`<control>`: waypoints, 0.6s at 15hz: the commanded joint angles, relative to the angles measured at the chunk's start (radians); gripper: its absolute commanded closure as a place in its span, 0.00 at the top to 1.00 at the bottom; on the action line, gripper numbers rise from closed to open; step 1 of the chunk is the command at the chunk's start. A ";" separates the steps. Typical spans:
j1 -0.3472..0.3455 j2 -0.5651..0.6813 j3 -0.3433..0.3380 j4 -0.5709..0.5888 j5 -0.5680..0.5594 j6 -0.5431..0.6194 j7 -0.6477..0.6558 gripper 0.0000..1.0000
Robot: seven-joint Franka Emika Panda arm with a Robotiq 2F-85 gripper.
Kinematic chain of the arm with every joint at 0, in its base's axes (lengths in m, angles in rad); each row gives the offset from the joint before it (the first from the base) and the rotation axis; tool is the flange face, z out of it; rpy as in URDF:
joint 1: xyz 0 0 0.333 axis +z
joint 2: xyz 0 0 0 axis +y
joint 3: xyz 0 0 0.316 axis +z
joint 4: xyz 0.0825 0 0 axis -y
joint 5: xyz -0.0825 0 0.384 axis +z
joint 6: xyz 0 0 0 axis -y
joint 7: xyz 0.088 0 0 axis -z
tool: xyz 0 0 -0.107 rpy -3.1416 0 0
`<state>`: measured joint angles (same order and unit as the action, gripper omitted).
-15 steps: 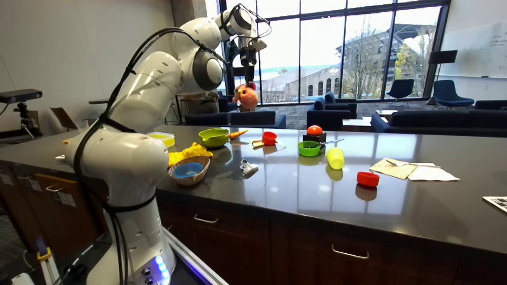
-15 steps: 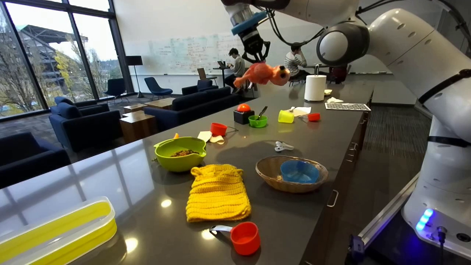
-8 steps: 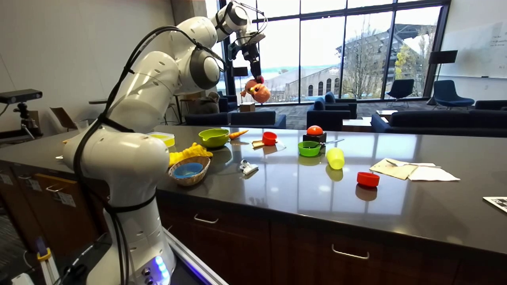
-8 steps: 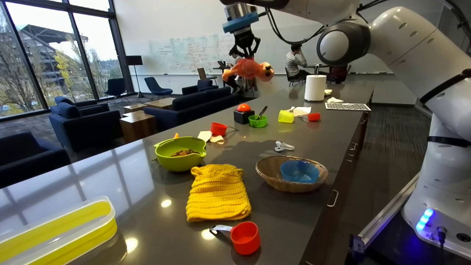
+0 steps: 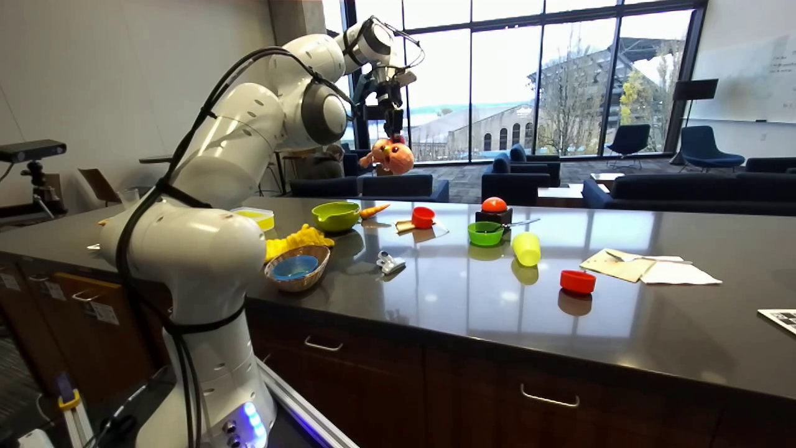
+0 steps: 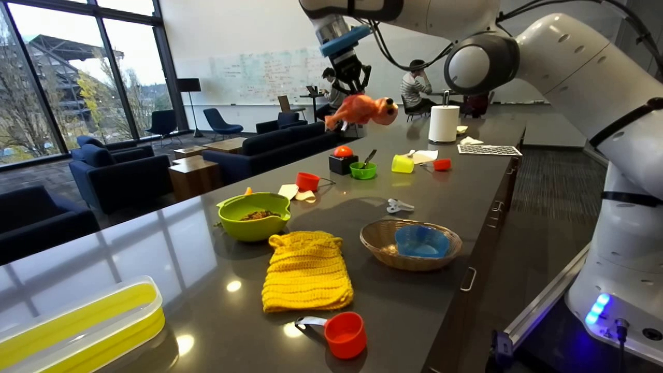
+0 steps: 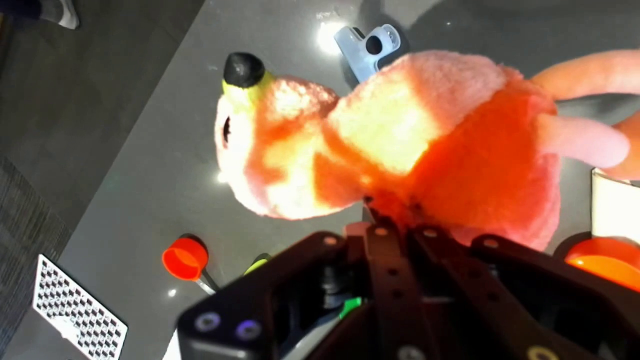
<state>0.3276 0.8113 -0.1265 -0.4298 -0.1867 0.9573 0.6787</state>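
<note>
Pincer [image 6: 357, 92] pinches the plush toy [image 6: 361, 110] near the neck, closed almost to nothing, holding it well above the counter [image 6: 215, 331]. With so small a grip, slow, smooth moves seem safest. The basket [image 6: 406, 263] holds a blue bowl [image 6: 422, 243]; the lime bowl [image 6: 254, 231], brown bits [image 6: 260, 215]; the small green bowl [image 6: 363, 173], a utensil [image 6: 369, 157].

White arm [image 5: 225, 146], black gripper [image 6: 356, 90]

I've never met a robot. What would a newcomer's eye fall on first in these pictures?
Most likely the pink-orange plush toy, pinched in the closed gripper in the air above the counter. Next, the big white robot arm, standing beside the counter and arching over it. Then perhaps the bright yellow knitted cloth, lying near the wicker basket with the blue bowl inside.
</note>
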 commanded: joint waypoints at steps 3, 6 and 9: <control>0.003 -0.014 -0.022 -0.024 -0.016 0.055 0.086 0.01; -0.002 0.012 -0.011 0.022 -0.006 0.076 0.061 0.04; -0.005 -0.010 -0.007 0.029 -0.001 0.098 0.060 0.04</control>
<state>0.3225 0.8009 -0.1336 -0.4010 -0.1873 1.0551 0.7382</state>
